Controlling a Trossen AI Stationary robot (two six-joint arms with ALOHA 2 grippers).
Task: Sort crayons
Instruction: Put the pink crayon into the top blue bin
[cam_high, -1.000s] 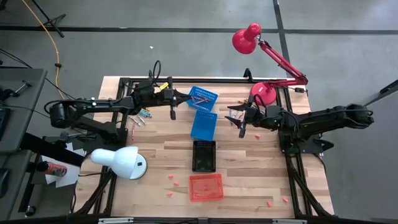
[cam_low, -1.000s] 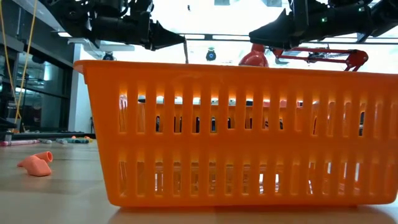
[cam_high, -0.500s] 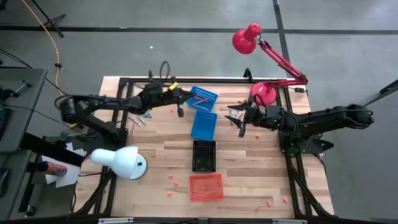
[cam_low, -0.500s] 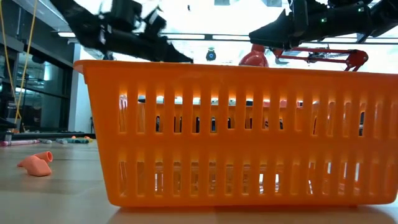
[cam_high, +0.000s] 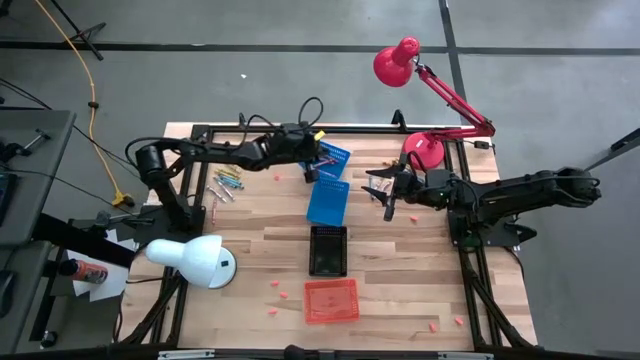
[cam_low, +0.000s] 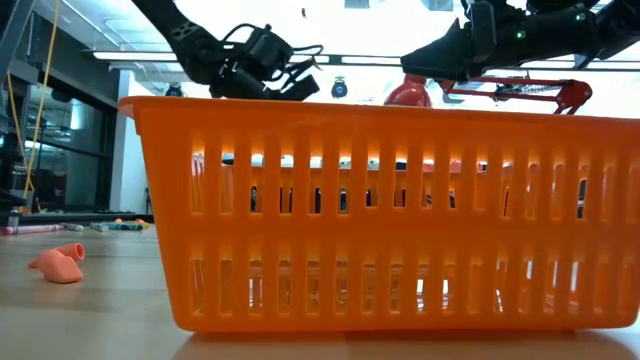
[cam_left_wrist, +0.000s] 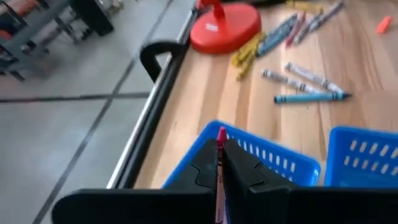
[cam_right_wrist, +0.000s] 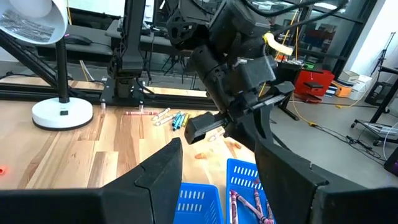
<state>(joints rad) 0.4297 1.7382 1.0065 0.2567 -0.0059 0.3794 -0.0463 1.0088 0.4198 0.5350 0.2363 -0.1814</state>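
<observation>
left gripper: I have the left gripper (cam_left_wrist: 219, 163) clenched on a red crayon (cam_left_wrist: 220, 138), tip poking out between the fingers, hanging over the near rim of the far blue basket (cam_high: 330, 155)
crayon target: that basket already holds red/pink crayons (cam_right_wrist: 249, 202), so I judge this one belongs there
step in hand: carry to drop; I'd bring the tip past the rim and over the middle before letting go, so it doesn't bounce off the wall
release: low and square, crayon lengthwise along the basket, since a thin stick rolls
right gripper: right gripper (cam_high: 387, 195) part open, holding nothing, waiting right of the second blue basket (cam_high: 327, 201)
remaining crayons: loose pile (cam_high: 227, 184) on the table's left side near the frame; more by the red lamp base (cam_left_wrist: 226, 27)
edges: black table rail (cam_left_wrist: 155, 99) runs just behind the far basket; I'd keep the wrist inboard of it
clearance: the two blue baskets sit close together, little gap between; the black basket (cam_high: 328, 249) and orange basket (cam_high: 331, 299) are close by too, toward the front
open room: bare wood between the pile and the baskets gives me a clean return path
watch: cable loop (cam_high: 312, 105) over the left arm, near the rail
</observation>
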